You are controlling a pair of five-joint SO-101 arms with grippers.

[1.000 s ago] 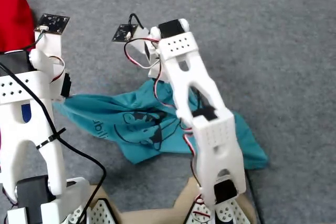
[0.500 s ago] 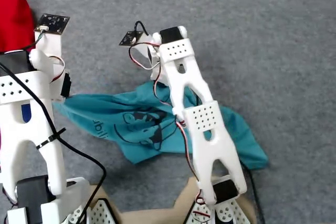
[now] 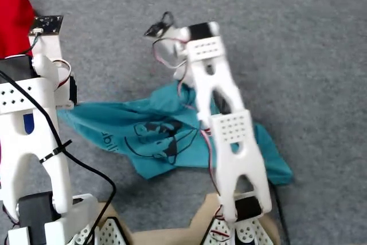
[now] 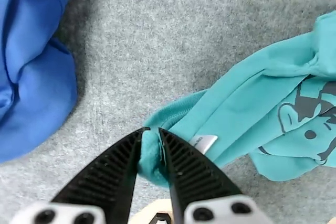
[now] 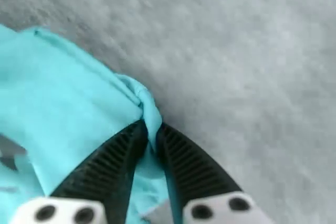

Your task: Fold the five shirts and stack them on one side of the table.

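Grey table: blue shirt near teal shirt, red cloth at edge

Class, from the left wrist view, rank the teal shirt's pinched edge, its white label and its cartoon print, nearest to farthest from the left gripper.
1. Pinched edge: clamped in the left gripper.
2. White label: on the teal shirt, beside the gripper.
3. Cartoon print: farther across the shirt's front.

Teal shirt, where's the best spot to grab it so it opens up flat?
Probably at two far-apart edge folds, coming down from above. The teal shirt lies crumpled and low on the table, so only raised folds give something to pinch. The left gripper is shut on one bunched edge, the right gripper on a fold at the far edge.
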